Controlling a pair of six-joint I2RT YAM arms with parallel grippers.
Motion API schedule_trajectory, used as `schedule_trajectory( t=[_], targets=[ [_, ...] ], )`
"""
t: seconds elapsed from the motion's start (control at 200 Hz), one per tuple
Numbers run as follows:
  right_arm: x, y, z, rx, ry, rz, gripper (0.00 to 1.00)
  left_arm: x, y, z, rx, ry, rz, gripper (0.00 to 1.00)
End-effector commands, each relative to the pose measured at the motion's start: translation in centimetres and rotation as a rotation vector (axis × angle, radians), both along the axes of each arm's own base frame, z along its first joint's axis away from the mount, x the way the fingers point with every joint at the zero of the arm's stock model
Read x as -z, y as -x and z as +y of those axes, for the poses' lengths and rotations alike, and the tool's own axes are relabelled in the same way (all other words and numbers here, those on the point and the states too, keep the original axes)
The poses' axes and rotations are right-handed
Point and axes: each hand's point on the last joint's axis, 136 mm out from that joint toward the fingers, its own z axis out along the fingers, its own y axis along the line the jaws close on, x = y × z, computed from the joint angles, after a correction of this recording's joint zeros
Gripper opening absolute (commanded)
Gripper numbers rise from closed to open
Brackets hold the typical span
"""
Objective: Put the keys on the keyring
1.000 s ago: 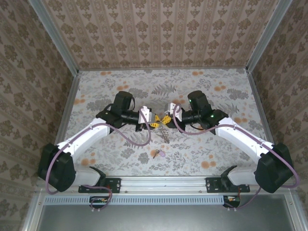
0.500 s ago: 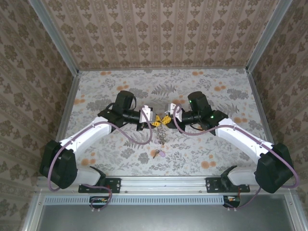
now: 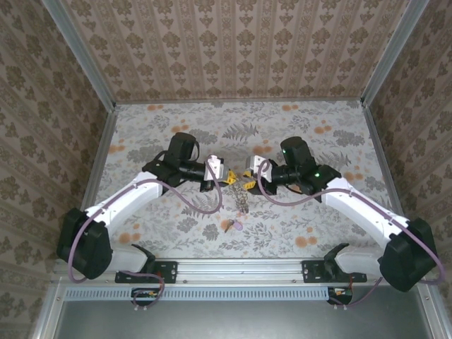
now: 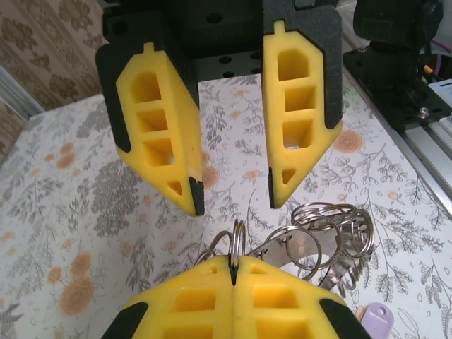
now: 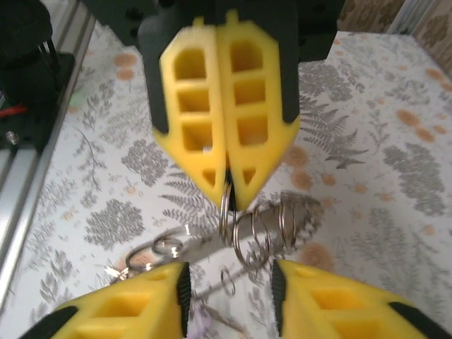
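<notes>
Left wrist: left hand (image 4: pixel 234 267) clamped shut on one loop of keyring (image 4: pixel 236 244). Right hand (image 4: pixel 235 192) faces it, fingers apart, holding nothing. Top external: keys (image 3: pixel 234 225) lie on worktop (image 3: pixel 318 134), nearer the bases.

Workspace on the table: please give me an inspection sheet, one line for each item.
Surface: floral-print table, flat.
Job's things: keyring, a bunch of metal split rings, held by one ring; keys lying apart on the table, nearer the arm bases.
Clutter: nothing seen.
Grippers: left gripper shut on one ring; right gripper open, facing it.
Cables: purple cables loop along both arms.
Surroundings: patterned walls, metal frame.
</notes>
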Motion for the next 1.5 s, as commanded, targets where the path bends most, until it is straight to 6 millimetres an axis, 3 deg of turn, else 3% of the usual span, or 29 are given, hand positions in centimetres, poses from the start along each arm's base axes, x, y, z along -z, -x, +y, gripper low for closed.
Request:
schedule_trajectory(
  t=[0.0, 0.28, 0.565, 0.745, 0.965, 1.225, 1.375, 1.495],
  targets=[
    [0.2, 0.0, -0.9, 0.011, 0.034, -0.071, 0.42, -3.1, 1.6, 0.1, 0.098, 0.076, -0.04, 0.0],
    [-0.4, -1.0, 0.5, 0.009, -0.026, -0.086, 0.43, -4.2, 2.4, -0.1, 0.173, 0.107, -0.011, 0.0],
    [-2.1, -0.1, 1.6, -0.029, -0.15, 0.014, 0.26, -4.4, 2.1, -0.3, 0.183, 0.099, 0.0, 0.0],
    [-2.5, -0.2, 2.0, 0.018, -0.223, 0.147, 0.39, -4.4, 2.1, -0.3, 0.187, 0.099, 0.001, 0.0],
    [-2.5, -0.2, 2.1, 0.031, -0.235, 0.232, 0.41, -4.4, 2.5, -0.2, 0.199, 0.097, 0.006, 0.0],
    [-1.8, -3.3, 0.5, 0.193, -0.235, 0.439, 0.41, -5.0, 3.1, 0.3, 0.223, 0.102, 0.006, 0.0],
    [-2.3, -1.9, 0.7, 0.1, -0.259, 0.507, 0.42, -5.2, 3.3, 0.5, 0.23, 0.106, 0.009, 0.0],
    [-3.1, -0.3, 0.4, 0.012, -0.243, 0.391, 0.45, -5.5, 3.5, 0.5, 0.236, 0.113, 0.012, 0.0]
  ],
)
